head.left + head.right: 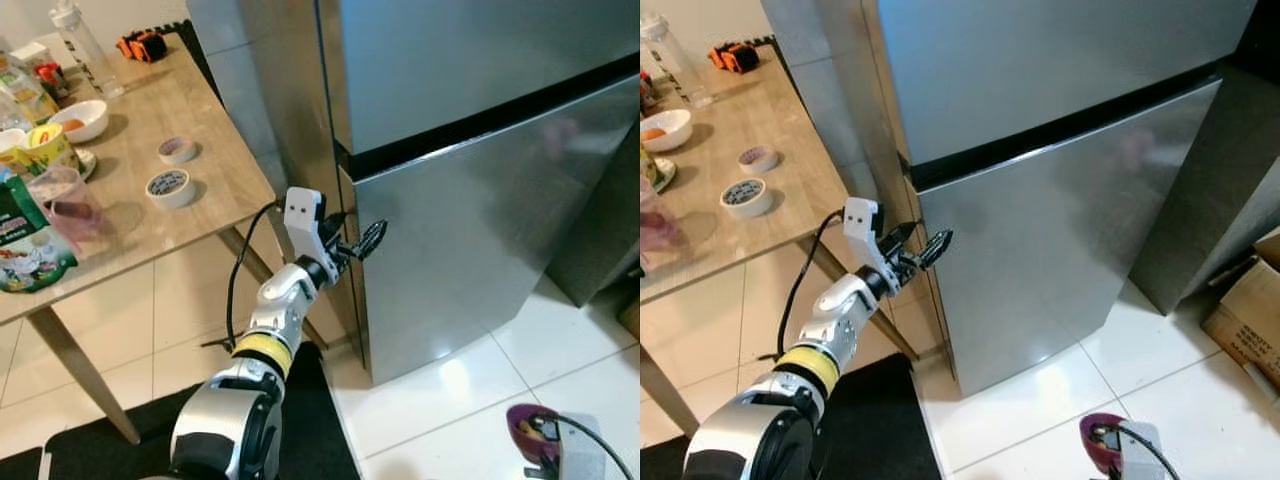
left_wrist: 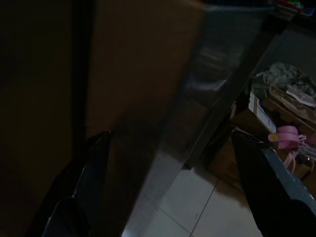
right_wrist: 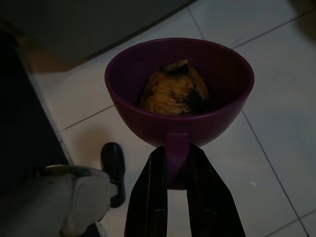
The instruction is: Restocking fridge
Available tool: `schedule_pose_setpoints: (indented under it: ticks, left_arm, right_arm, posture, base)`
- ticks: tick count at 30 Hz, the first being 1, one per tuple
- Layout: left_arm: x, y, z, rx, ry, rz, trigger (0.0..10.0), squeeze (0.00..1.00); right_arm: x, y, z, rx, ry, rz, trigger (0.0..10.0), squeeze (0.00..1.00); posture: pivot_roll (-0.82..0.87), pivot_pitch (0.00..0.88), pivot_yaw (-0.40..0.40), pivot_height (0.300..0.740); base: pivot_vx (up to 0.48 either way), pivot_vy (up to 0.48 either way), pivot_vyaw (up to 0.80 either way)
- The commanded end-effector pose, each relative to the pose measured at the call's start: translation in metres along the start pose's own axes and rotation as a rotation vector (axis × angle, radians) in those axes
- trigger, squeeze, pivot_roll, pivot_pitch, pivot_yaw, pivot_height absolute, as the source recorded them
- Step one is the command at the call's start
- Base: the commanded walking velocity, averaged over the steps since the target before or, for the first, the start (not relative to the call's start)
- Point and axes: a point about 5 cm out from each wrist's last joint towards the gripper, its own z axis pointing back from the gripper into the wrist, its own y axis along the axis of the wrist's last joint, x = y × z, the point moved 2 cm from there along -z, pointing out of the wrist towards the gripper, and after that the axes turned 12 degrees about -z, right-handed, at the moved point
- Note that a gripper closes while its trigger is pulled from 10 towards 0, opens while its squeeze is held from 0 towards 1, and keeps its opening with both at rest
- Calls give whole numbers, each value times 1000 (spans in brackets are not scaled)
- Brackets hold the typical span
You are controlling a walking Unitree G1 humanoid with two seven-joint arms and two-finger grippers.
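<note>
Here, at my 10 o'clock, stands the light wooden table, carrying 2 rolls of tape, a white bowl with something orange inside, a clear plastic bottle and a pink translucent cup; a green snack bag lies at its near edge. A black mat covers the floor at my feet.

At 12 o'clock my left gripper is raised to the corner of the tall stainless-steel fridge, just below the dark seam between its upper and lower doors. Its 2 black fingers are spread apart, with the edge of the lower door between them. Both doors look closed.

At 4 o'clock, low over the white floor tiles, my right gripper is clamped on the tab handle of a purple plastic bowl, which holds a brownish-orange lump of food. Cardboard boxes sit at 3 o'clock beside the fridge.
</note>
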Motion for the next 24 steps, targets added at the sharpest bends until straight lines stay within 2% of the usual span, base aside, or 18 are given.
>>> schedule_pose_setpoints:
  ticks: [1,8,12,13,16,21,23,24]
  left_arm:
    - [-4,3,4,0,-40,-20,10000,0]
    - [-11,12,6,20,-77,-54,10000,0]
    - [-36,20,12,-22,26,-130,10000,0]
    - [-36,20,12,-22,26,-130,10000,0]
    - [-51,29,13,-45,99,-174,10000,0]
    - [-57,40,10,-40,110,-184,10000,0]
    - [-56,43,8,-36,99,-174,10000,0]
    - [-52,44,5,-34,60,-163,10000,0]
  right_arm:
    - [-2,-11,3,-35,4,-11,10000,0]
    - [-3,-12,3,-35,4,-14,10000,0]
    - [-1,-15,5,-37,4,-14,10000,0]
    - [-1,-15,5,-37,4,-14,10000,0]
    - [1,-18,7,-45,2,-9,10000,0]
    - [3,-21,9,-49,0,-9,10000,0]
    - [4,-23,10,-51,-1,-9,10000,0]
    - [4,-24,11,-53,0,-10,10000,0]
  posture:
    - [-191,195,128,740]
    - [-191,196,129,740]
    - [-190,216,126,740]
    - [-190,216,126,740]
    - [-184,233,122,740]
    - [-184,251,126,740]
    - [-186,256,126,740]
    - [-190,263,128,740]
  base:
    - [0,0,0]
    - [0,0,0]
    - [0,0,0]
    - [0,0,0]
    - [0,0,0]
    - [0,0,0]
    - [0,0,0]
    - [0,0,0]
